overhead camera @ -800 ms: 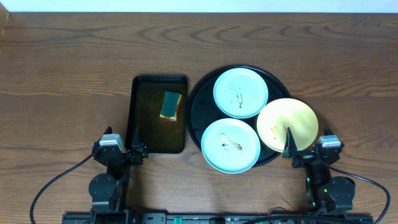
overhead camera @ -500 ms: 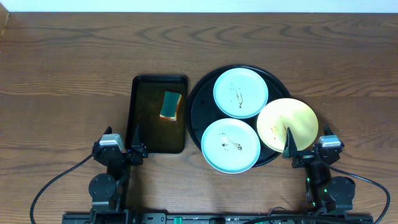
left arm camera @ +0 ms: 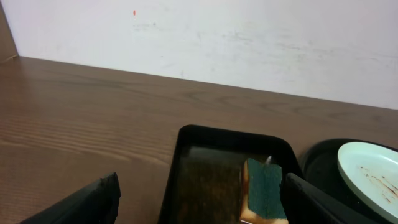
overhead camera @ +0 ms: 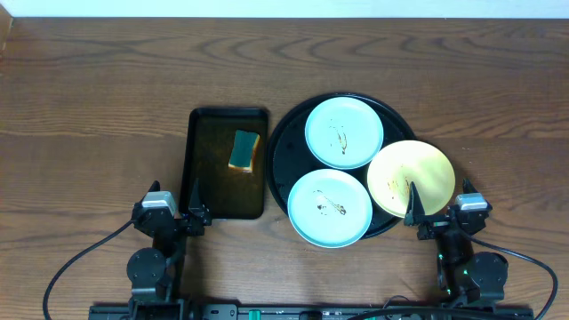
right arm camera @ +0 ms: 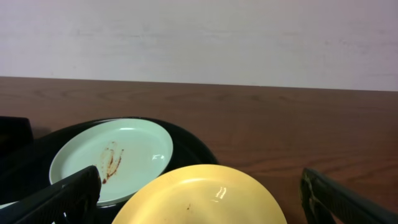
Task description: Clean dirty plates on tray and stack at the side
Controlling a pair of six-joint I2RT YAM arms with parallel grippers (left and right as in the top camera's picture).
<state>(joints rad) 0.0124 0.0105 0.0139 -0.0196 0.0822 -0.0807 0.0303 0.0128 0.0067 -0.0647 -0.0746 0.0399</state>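
Note:
Three plates lie on the round black tray (overhead camera: 286, 149): a mint-blue plate (overhead camera: 344, 132) at the back, a mint-blue plate (overhead camera: 330, 207) at the front, and a yellow plate (overhead camera: 411, 178) overhanging the tray's right rim. All bear thin brown smears. My right gripper (overhead camera: 436, 213) is open and empty at the near edge of the yellow plate (right arm camera: 205, 196); the back mint plate (right arm camera: 115, 158) shows behind it. My left gripper (overhead camera: 169, 213) is open and empty, just in front of the rectangular tray.
A rectangular black tray (overhead camera: 224, 163) left of the round tray holds a green-and-yellow sponge (overhead camera: 244, 149), also in the left wrist view (left arm camera: 264, 199). A pale wall (left arm camera: 199, 43) rises behind the wooden table's far edge.

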